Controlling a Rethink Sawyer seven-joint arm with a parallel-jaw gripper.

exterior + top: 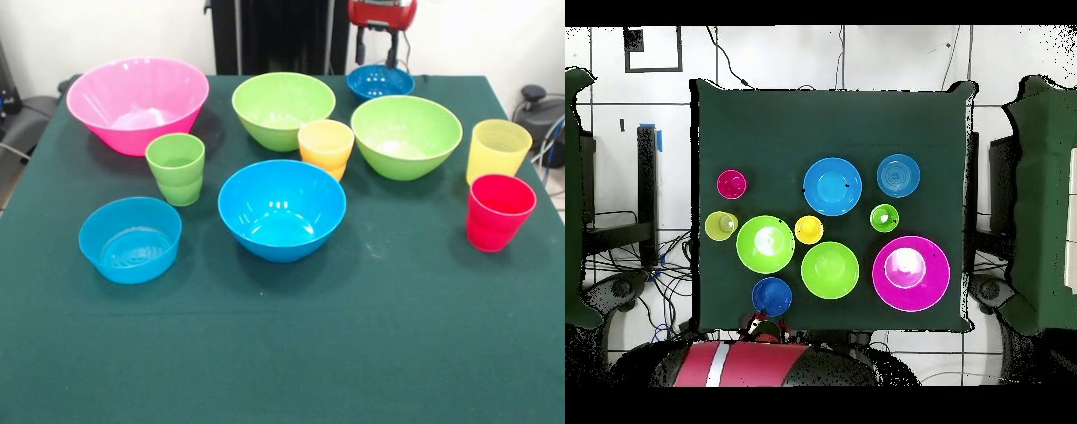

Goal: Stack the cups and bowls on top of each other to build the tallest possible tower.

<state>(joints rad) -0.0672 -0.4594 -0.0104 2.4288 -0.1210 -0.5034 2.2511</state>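
Observation:
All bowls and cups stand apart on the green table, none stacked. The large pink bowl (pixel 132 102) (pixel 911 273) is at the far left in the front view. Two lime green bowls (pixel 282 108) (pixel 406 135) flank the orange-yellow cup (pixel 326 146). The bright blue bowl (pixel 282 208), light blue bowl (pixel 130 238) and green cup (pixel 176 168) stand nearer. The pale yellow cup (pixel 498 150) and red cup (pixel 500 212) are at the right. My gripper (pixel 379 60) (pixel 762 325) hangs open and empty at the table's far edge, just behind the small dark blue bowl (pixel 380 81) (pixel 772 297).
The green cloth (pixel 282 353) covers the whole table. My pedestal and red arm (pixel 381 11) stand at the far side. Cables and dark equipment lie beside the table at both sides.

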